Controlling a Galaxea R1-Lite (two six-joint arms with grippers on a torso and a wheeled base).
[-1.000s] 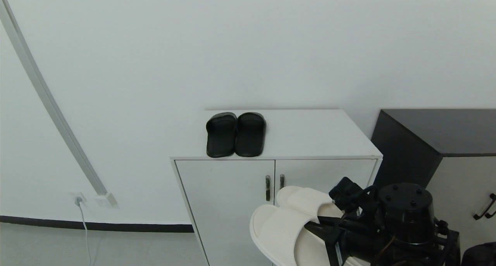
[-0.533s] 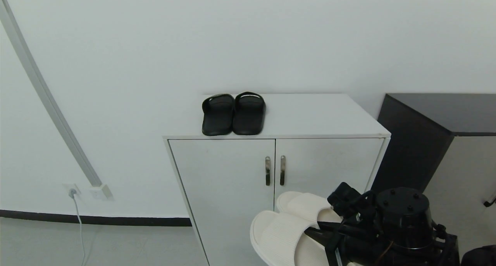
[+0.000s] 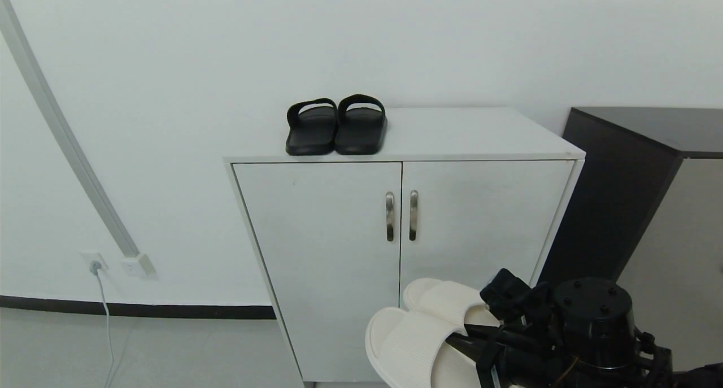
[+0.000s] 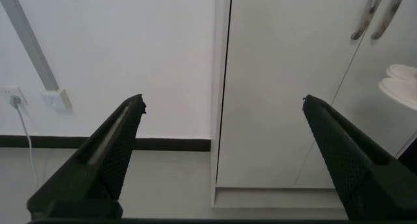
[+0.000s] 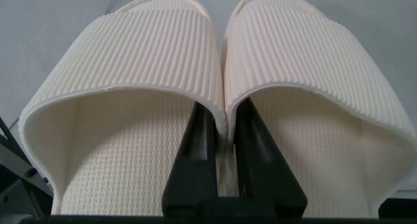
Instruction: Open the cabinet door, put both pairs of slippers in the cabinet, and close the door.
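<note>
White slippers (image 3: 421, 326): a ribbed cream pair, side by side, held off the floor in front of the lower part of the cabinet's right door, toes towards the cabinet.
Right gripper (image 5: 223, 139): one finger is inside each slipper, and the two fingers are closed tight on the adjoining inner walls of the straps, so the pair is carried as one.
Black slippers (image 3: 336, 125): a pair standing side by side and touching on the cabinet top, at its left end, near the front edge.
Cabinet (image 3: 474, 134): white and two-doored, standing against the wall.
Doors: the left door (image 3: 322, 252) and right door (image 3: 480, 218) are both shut, meeting at the middle.
Handles (image 3: 390, 216): two upright metal bars, one on each door, just beside the centre seam.
Left gripper (image 4: 223, 100): fingers spread wide with nothing between them, held well back from the cabinet, facing its left front edge.
Dark cabinet (image 3: 615, 207): stands just beside the white one, on its right.
Wall: a grey conduit (image 3: 62, 134) runs down at a slant to a socket (image 3: 93, 262) with a cable plugged in.
Floor (image 3: 141, 354): grey, with a dark skirting line above it.
</note>
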